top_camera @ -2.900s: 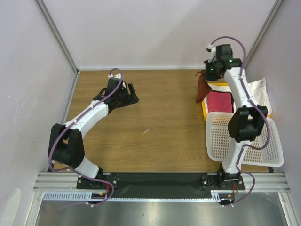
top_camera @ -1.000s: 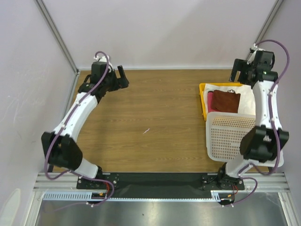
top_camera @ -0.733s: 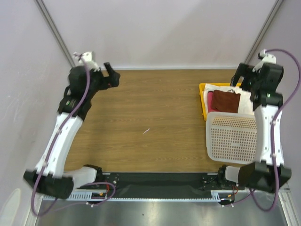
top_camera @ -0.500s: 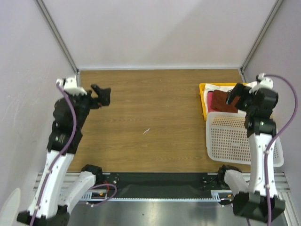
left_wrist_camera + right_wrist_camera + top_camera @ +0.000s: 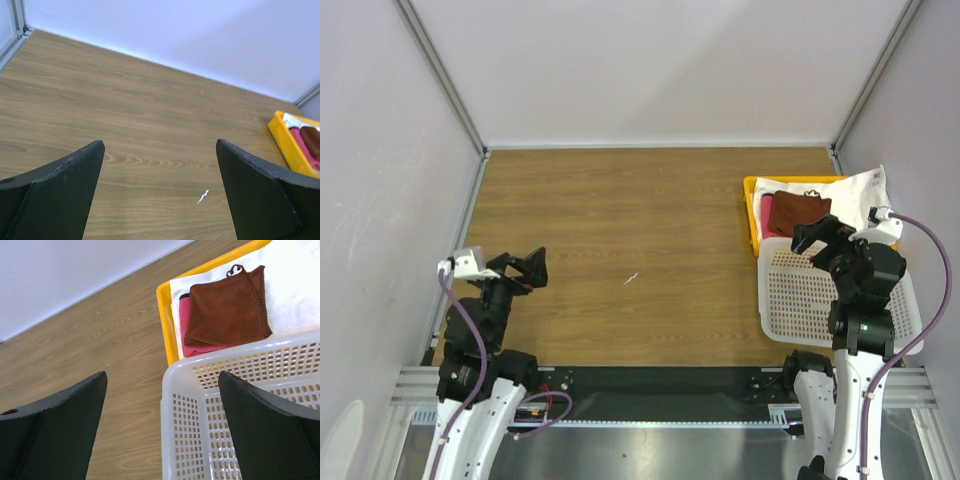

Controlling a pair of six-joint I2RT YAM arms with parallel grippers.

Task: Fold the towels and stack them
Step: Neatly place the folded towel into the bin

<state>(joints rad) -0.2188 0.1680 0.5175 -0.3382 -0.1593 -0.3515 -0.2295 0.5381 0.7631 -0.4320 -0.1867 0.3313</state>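
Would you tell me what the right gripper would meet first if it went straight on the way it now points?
Depth is unclear, so I can't tell what it would meet first ahead of the right gripper; the yellow tray lies lower down.

Tabletop [image 5: 620, 220] is open wood from the left wall to centre, only a small white scrap [image 5: 632, 278] on it; right side crowded: yellow tray [image 5: 751, 212] with stacked towels [image 5: 798, 212], white basket [image 5: 800, 295] right against its near side; walls [image 5: 660, 70] close three sides.
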